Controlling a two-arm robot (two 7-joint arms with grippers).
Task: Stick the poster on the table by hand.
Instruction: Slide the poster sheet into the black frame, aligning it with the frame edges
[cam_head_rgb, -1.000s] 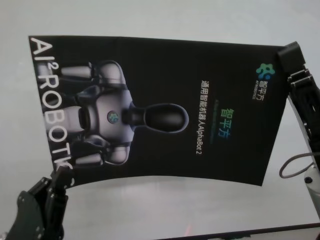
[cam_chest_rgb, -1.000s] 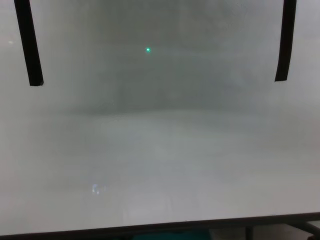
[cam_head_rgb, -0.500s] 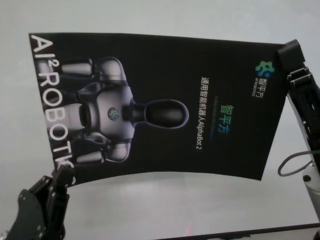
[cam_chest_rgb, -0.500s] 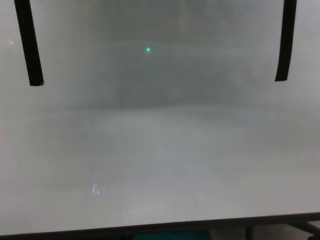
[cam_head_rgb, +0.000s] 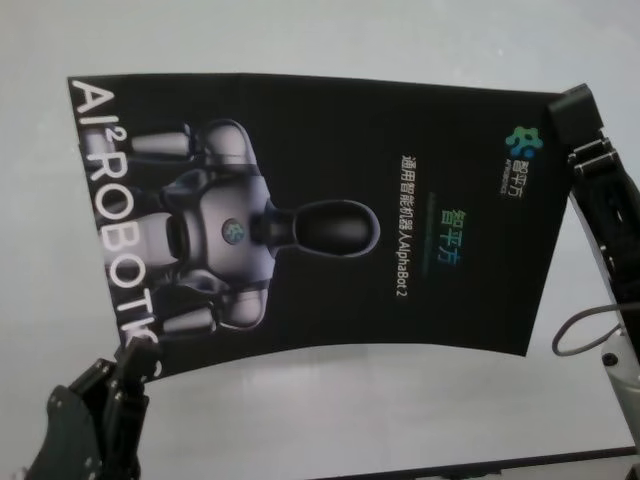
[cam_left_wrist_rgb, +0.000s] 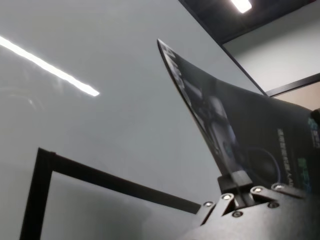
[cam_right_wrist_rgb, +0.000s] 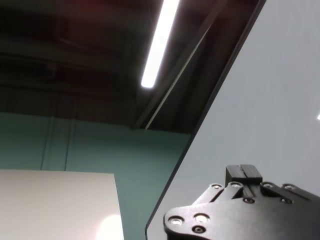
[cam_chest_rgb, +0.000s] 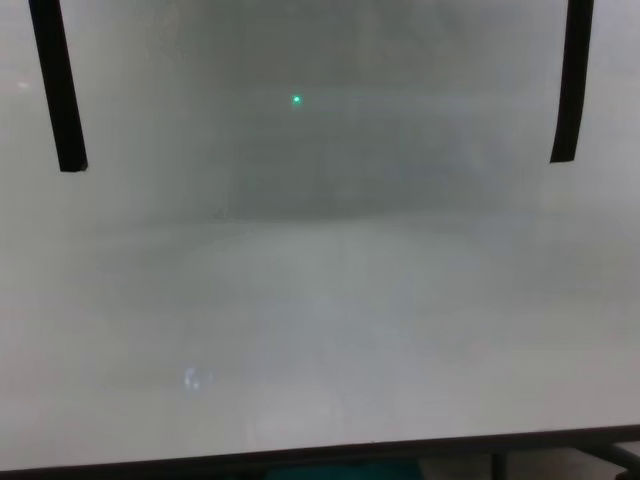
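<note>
Left gripper (cam_head_rgb: 135, 352) at the near left, black fingers (cam_left_wrist_rgb: 235, 181) pinched onto the poster (cam_head_rgb: 330, 210) at its near-left corner, right gripper (cam_head_rgb: 565, 105) at the far right, clamped on the poster's far-right corner, right forearm running back along the right edge

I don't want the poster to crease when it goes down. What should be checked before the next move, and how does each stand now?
1. Left gripper pinches the poster at its near left corner: ok.
2. Right gripper pinches the far right corner: ok.
3. Poster off the table: ok, nothing lies on it in the chest view.
4. Sheet taut: not ok, its near edge bows.
5. Poster square to the two tape strips: not ok, it hangs skewed.
6. Sticky side facing down: cannot tell.
</note>
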